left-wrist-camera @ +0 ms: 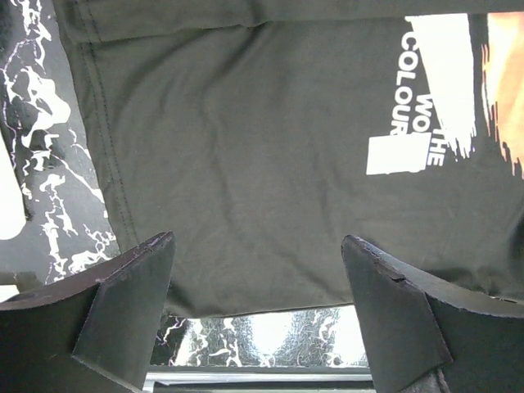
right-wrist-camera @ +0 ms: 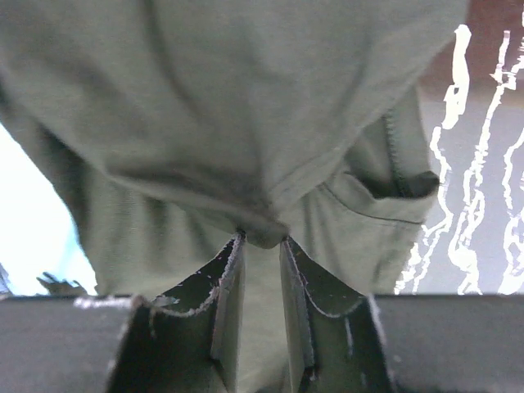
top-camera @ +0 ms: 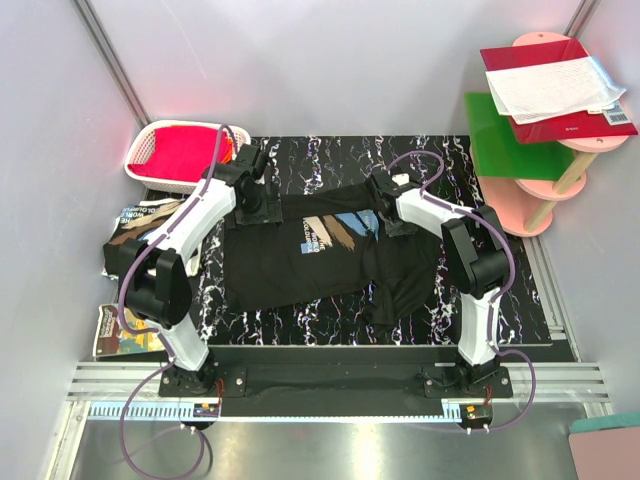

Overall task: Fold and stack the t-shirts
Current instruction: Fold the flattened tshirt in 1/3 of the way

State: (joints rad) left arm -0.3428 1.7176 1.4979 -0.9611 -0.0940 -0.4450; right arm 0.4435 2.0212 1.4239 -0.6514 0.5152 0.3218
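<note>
Two claws (left-wrist-camera: 258,239) (right-wrist-camera: 262,239), one spread t-shirt (top-camera: 270,268), one basket (top-camera: 148,152)

The t-shirt (top-camera: 300,265) is black, printed at the chest with white lettering beside tan and blue brush strokes. The desk (top-camera: 330,160) is black with white marble veining. A white basket (top-camera: 140,157) holds bright red cloth (top-camera: 185,152). At the right, a pink stand (top-camera: 517,211) carries a green panel (top-camera: 500,140) and a red folder (top-camera: 560,128) topped by white paper (top-camera: 555,85).

The black t-shirt (left-wrist-camera: 246,164) carries a white print (left-wrist-camera: 422,106) set sideways, reading "COLOUR", with "THE" and a cut-off "WO" beside it. Other lettering is legible on the folded t-shirt at the left.
</note>
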